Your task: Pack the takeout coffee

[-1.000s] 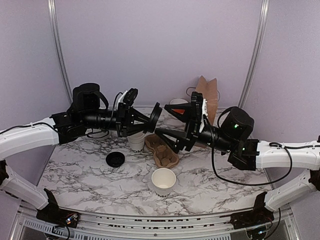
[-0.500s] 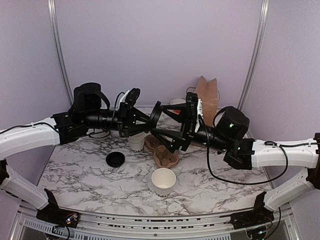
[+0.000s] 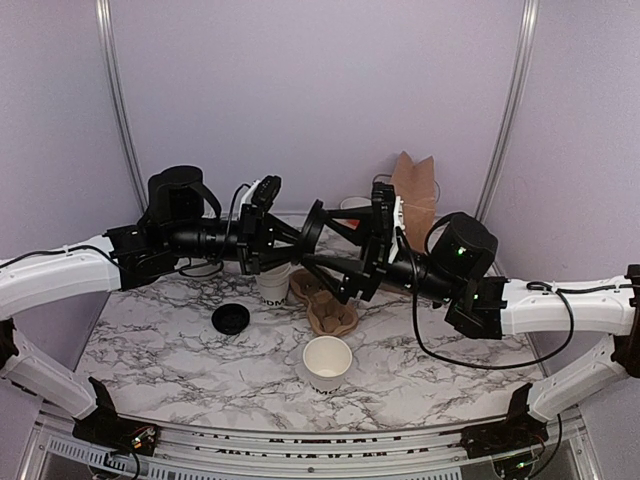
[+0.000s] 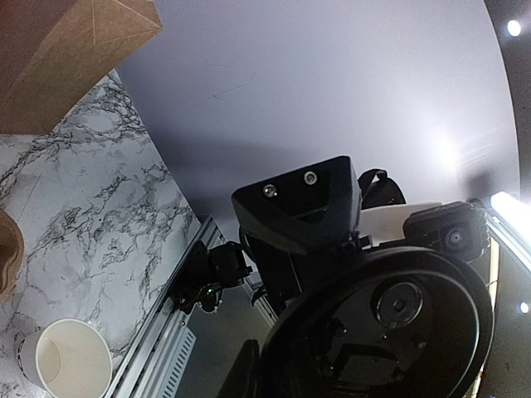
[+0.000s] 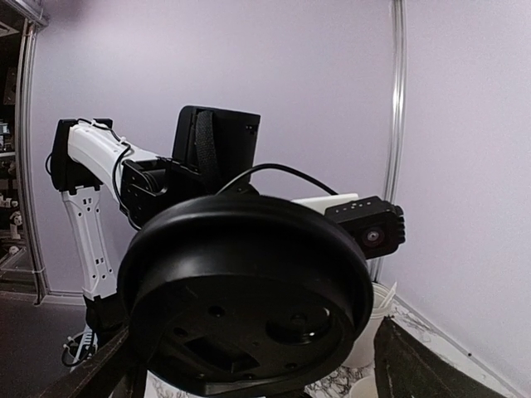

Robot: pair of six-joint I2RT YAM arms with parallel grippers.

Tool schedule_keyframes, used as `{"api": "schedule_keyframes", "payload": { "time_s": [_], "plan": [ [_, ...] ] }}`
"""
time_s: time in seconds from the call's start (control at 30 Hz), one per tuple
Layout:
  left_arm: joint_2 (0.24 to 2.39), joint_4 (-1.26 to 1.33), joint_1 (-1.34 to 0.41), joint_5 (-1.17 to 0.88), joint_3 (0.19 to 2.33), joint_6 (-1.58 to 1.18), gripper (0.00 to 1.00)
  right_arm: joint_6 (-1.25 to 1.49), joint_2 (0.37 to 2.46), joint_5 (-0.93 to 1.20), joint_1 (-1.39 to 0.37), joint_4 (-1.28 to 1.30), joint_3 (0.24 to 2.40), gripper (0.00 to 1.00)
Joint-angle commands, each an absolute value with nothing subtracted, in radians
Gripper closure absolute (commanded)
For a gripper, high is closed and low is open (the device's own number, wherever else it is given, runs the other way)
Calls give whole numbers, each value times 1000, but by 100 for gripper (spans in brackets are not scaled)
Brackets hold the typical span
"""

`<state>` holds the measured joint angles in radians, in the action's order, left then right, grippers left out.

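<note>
While both arms hang raised above the middle of the tabletop [image 3: 150, 350], I see my left end effector [image 3: 298, 233] closed to a narrow gap on the rim of a black lid [image 3: 313, 222], holding it on edge in the air with its flat face turned toward 3 o'clock. My right end effector [image 3: 322, 240] faces it from 3 o'clock with its jaws spread wide, one finger above the lid and one below it. From the top camera I cannot tell whether either finger touches the lid. In the right wrist view the lid fills the middle of the picture and the dark fingers [image 5: 419, 365] sit far out at the lower corners, apart from its rim. The takeout coffee cup [image 3: 272, 287], white with dark lettering, stands upright on the tabletop directly under the left end effector, and that arm hides its top, so I cannot say whether it is capped. Just beside it at 3 o'clock lies the brown cardboard carrier [image 3: 328, 308]. A second black lid [image 3: 231, 318] lies flat at 8 o'clock from the cup. A lidless white cup [image 3: 327, 362] stands at 6 o'clock from the carrier, and a brown paper bag [image 3: 416, 195] stands against the wall at 1 o'clock.
</note>
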<state>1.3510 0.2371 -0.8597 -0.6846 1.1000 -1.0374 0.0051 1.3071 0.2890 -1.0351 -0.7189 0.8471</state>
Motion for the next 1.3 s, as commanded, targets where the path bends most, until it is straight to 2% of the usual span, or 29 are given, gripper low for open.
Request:
{"api": "schedule_keyframes", "payload": {
  "time_s": [0.0,0.2,0.37,0.8,1.27],
  "plan": [
    [1367,276,-871,-677,1109,-1042,87,24,1313,256,-1040,-744,879,8],
    [1373,277,-873,-670,1107,-1043,87,32,1309,237,-1041,-733,879,5],
    [1373,278,-874,-663,1101,-1043,86,39,1309,230,-1041,-721,881,9],
    [1377,278,-872,-638,1097,-1040,70,67,1278,163,-1040,-684,864,12],
    [1365,276,-862,-599,1076,-1018,65,93,1227,91,-1040,-577,866,16]
  ]
}}
